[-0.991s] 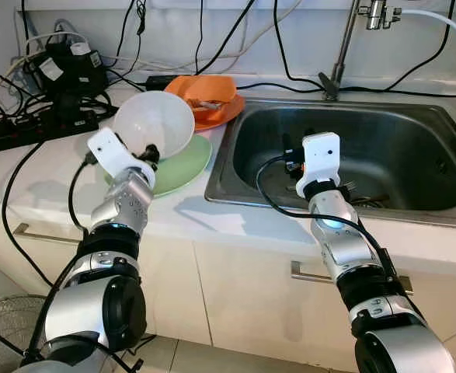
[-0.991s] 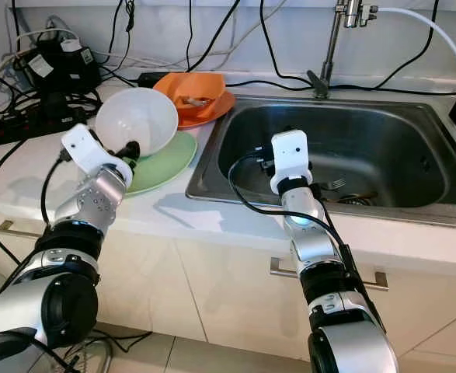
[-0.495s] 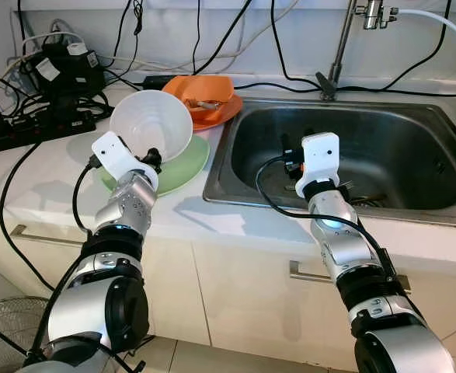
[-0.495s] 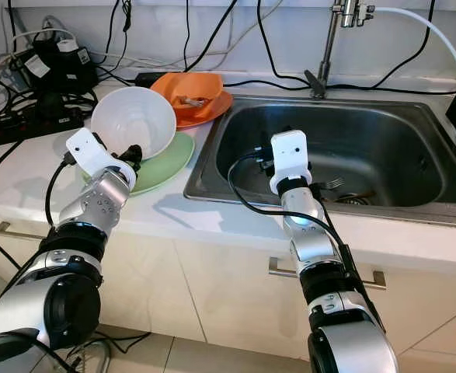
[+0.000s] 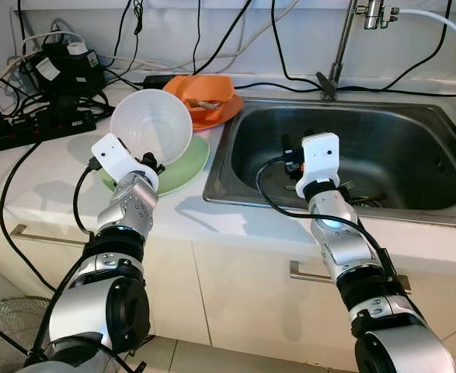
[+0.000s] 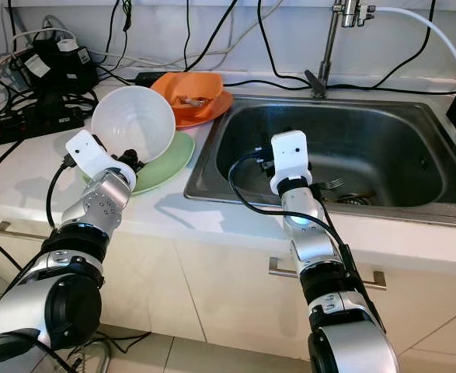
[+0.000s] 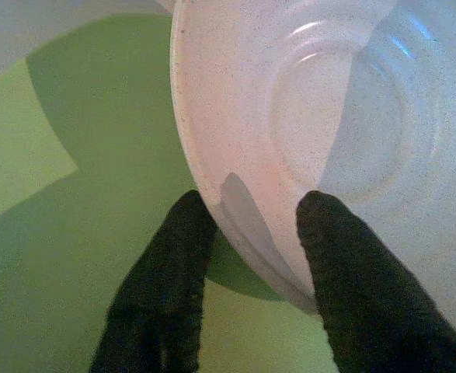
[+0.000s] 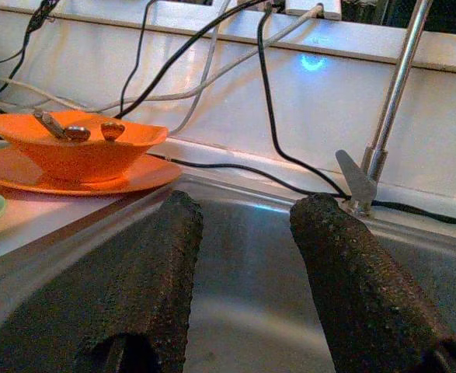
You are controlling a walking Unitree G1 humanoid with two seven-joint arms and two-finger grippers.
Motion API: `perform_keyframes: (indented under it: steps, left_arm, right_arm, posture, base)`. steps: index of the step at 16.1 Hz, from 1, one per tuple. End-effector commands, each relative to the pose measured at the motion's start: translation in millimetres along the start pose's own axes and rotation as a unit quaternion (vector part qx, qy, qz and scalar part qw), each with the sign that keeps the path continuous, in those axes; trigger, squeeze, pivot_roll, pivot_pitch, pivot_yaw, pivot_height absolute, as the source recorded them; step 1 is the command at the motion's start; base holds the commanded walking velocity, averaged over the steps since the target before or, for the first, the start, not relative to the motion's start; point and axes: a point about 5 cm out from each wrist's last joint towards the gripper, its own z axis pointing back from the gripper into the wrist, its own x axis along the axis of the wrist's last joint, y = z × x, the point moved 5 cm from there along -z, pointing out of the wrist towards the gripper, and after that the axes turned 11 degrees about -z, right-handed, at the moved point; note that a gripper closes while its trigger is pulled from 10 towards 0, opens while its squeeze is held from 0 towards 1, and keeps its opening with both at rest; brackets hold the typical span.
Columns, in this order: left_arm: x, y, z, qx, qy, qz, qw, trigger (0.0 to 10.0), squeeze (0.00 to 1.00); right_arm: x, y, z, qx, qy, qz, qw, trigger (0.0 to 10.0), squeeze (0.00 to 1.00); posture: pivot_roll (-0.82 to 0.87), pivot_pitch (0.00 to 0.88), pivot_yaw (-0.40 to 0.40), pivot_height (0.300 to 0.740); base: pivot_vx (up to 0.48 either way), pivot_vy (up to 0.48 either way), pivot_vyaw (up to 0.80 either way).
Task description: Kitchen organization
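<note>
Kitchen counter in white, seen from the robot's head, with a steel sink [image 5: 414, 148] set into it on the right and a tangle of black cables and power strips along the back wall.

On the counter to the left of the sink lies a green plate [image 5: 182, 165]. A white bowl [image 5: 151, 124] stands tipped up on its edge over that plate, its hollow facing the robot. Behind it sits an orange bowl [image 5: 206, 92] on an orange plate, holding a few small utensils.

The left gripper [image 7: 247, 233] has the white bowl's lower rim between its two black fingers [image 7: 173, 256], one on the outside wall and one inside; the fingers are a little apart, open around the rim. The bowl rises up and away from the jaws, its rim running across them, with the green plate directly underneath.

The right gripper [image 8: 243, 264] hovers over the sink's near left corner, fingers spread and holding nothing. A fork [image 6: 332, 184] lies in the basin to the right of it.

The left arm is plainly the nearer one to the bowl; laying it flat on the plate looks like the step in hand.
</note>
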Motion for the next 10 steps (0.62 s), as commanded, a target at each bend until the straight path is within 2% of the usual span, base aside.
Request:
perform_keyframes:
  steps: [1, 10]
  left_arm:
    - [-10.5, 5.7, -0.3, 0.016, 0.017, 0.002, 1.0, 0.0, 0.0]
    - [-2.1, 6.0, -0.3, 0.018, -0.003, 0.013, 1.0, 0.0, 0.0]
  right_arm:
    - [7.7, 3.2, -4.1, 0.006, -0.009, 0.004, 1.0, 10.0, 0.0]
    - [7.0, 1.8, -4.5, 0.003, -0.006, 0.006, 1.0, 10.0, 0.0]
  posture:
    - [0.06, 0.005, 0.058, 0.74]
    - [0.06, 0.003, 0.056, 0.74]
  base:
    - [0.0, 0.0, 0.0]
    - [0.0, 0.0, 0.0]
